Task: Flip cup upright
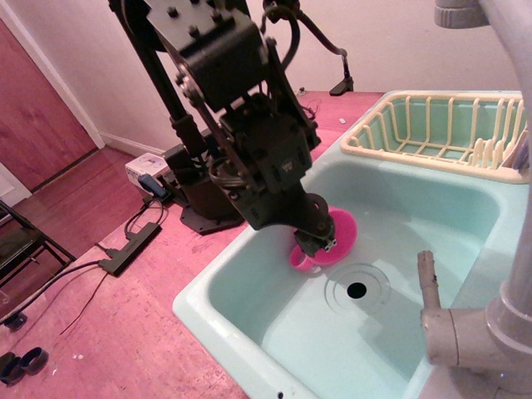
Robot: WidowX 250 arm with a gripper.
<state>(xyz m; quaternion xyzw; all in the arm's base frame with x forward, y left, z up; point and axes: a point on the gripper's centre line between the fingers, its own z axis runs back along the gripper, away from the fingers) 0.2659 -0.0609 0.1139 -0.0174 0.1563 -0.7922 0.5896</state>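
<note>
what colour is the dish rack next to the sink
Pale cream-yellow dish rack, clearest in the only view, observation.image.

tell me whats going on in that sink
A black robot arm reaches into the mint-green sink, its gripper down on a pink cup near the drain. The cup's handle points out toward the near wall. The gripper has not closed on the cup. A yellow dish rack sits behind.

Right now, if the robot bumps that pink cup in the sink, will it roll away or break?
The cup looks like smooth plastic, so it probably would not break. Its round walls could let it roll a bit, though the loop handle would likely stop it. The sink floor looks glossy, so it may slide under the hand.
</note>
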